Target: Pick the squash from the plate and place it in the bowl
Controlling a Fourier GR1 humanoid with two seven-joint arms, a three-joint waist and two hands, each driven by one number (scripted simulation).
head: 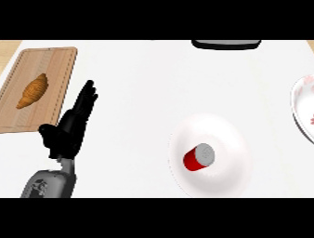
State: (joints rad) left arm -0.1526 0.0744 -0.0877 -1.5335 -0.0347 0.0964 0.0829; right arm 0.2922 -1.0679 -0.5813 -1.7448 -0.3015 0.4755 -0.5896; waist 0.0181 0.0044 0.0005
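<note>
Thing on the plate: a short red cylinder [200, 157] with a grey round end stands upright, tilted a little, on the white plate [218, 139]; no squash shape shows, and this is the only thing there.
Long axis: it runs roughly up and down, the grey end facing up, the red body below it.
Place: a little near and left of the plate's middle, touching the plate's surface, well apart from both the robot hand and the bowl.
Plate: round and white, on the table [153, 83] right of centre, toward the near edge.
Bowl: a white bowl [310, 116] with red strawberry marks, at the right edge and partly cut off there; it lies just right of the plate and a little farther.
Left robot hand: the black left robot hand [69, 128] shows at the left, grey forearm coming from the near edge; fingers straight and together pointing far, thumb out to the left, holding and touching nothing.
Right robot hand: not shown.
Cutting board: a wooden cutting board [53, 62] at far left carries a croissant [33, 90], its length running near-far.
Dark object: a dark object [226, 44] at the far edge, cut off.
</note>
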